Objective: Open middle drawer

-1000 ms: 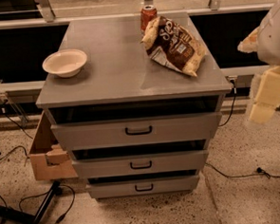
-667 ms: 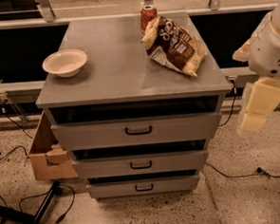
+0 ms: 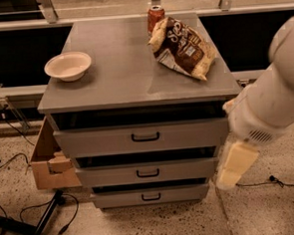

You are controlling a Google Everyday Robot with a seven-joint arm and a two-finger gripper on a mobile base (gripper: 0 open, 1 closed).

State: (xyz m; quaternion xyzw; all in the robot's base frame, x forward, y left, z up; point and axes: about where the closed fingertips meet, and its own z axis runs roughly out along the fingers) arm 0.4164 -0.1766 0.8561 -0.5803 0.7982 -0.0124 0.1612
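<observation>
Gripper: your gripper hangs at the cabinet's right front corner, a pale cream block pointing down and to the left.
Gripper state: you cannot tell from this view whether it is open or closed; nothing shows in its hold.
Gripper to drawer: its tip overlaps the right end of the middle drawer, well apart from the handle. You cannot tell whether it touches the front.
Arm: the white arm comes in from the upper right edge and slopes down to the gripper.
Middle drawer, place: you find it second of three in the grey cabinet, under the top drawer and above the bottom drawer.
Middle drawer, look: a wide flat grey front, lower than the top one and taller than the bottom one, with a small black bar handle at its centre. A dark strip runs above the front; its inside is not visible.
Cabinet top: the grey cabinet top carries a pale bowl at the left, a brown chip bag at the right rear, and a red can just behind the bag.
Left side: a cardboard box stands against the cabinet's left side on the speckled floor.
Floor: black cables lie at the lower left.
</observation>
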